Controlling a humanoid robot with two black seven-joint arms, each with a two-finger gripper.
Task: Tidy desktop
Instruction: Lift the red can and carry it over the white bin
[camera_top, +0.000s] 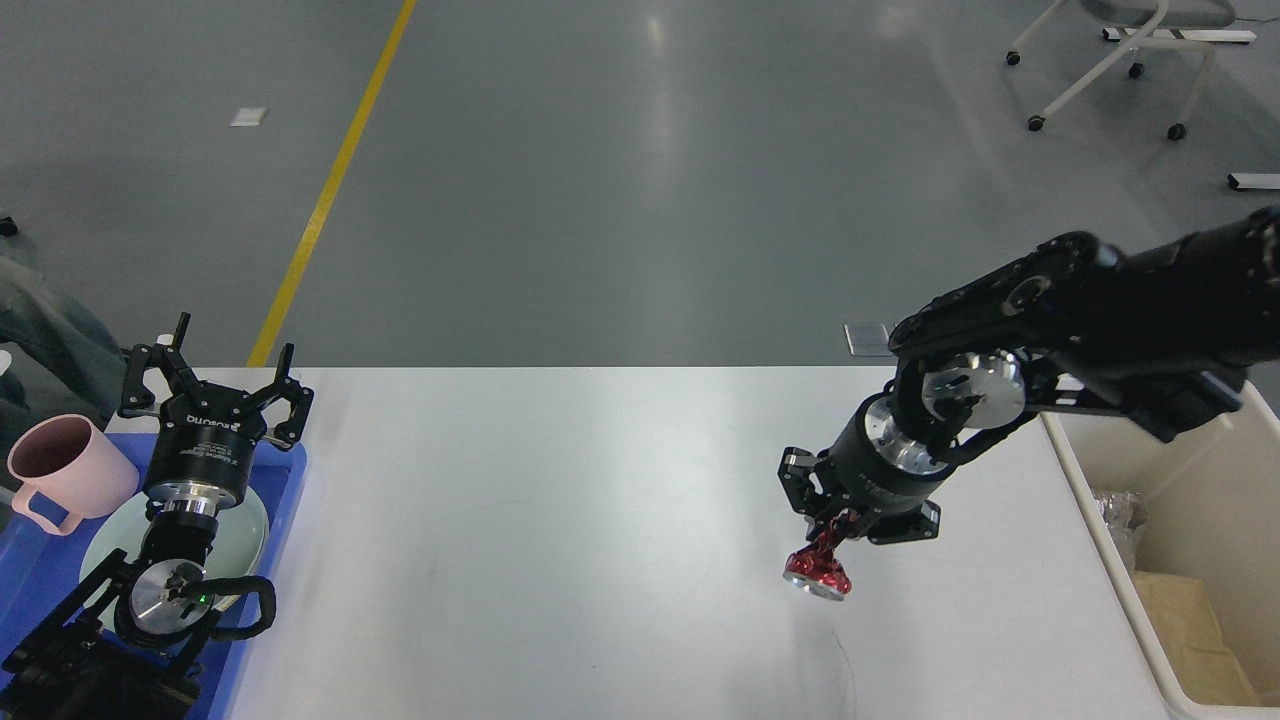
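Grey polished floor with a yellow line lies behind the white worktop (560, 520), the desktop to be tidied, which fills the lower middle of the view. Over its right part the right gripper (835, 535) points down, its fingers pinching a crumpled red can (818, 572); probably it is held so for carrying to the cream bin (1110, 590) just beside the right edge, where some rubbish already lies. At the left, the left gripper (215, 385) hovers with fingers spread over the blue tray (275, 530), which keeps a pink cup (65, 470) and a pale plate (250, 535) together.
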